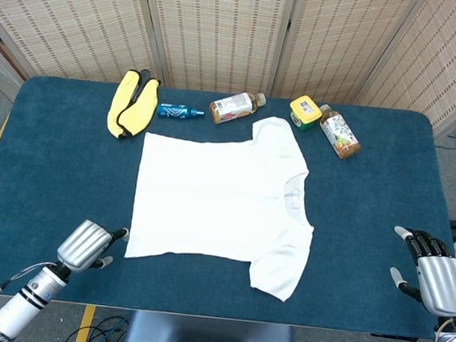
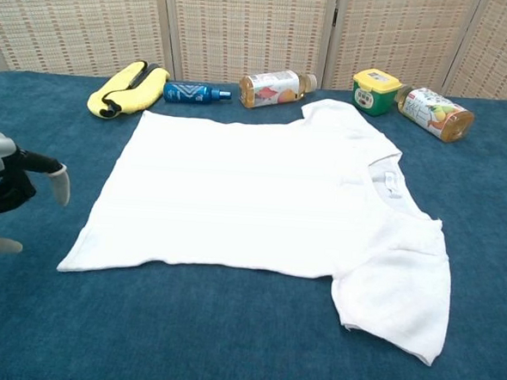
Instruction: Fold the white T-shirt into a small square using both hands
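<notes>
The white T-shirt [image 1: 221,197] [image 2: 261,203] lies flat and unfolded on the blue table, its hem to the left and its collar to the right. My left hand [image 1: 87,245] [image 2: 4,188] hovers just left of the shirt's near hem corner, fingers apart, holding nothing and not touching the cloth. Far off at the table's near right edge, my right hand [image 1: 434,277] is open and empty. The chest view does not show the right hand.
Along the back edge lie a yellow cloth item [image 1: 131,103], a small blue bottle [image 1: 179,111], a drink bottle [image 1: 237,106], a green jar with a yellow lid [image 1: 305,110] and another bottle [image 1: 339,132]. The blue table [image 1: 58,171] ends close in front.
</notes>
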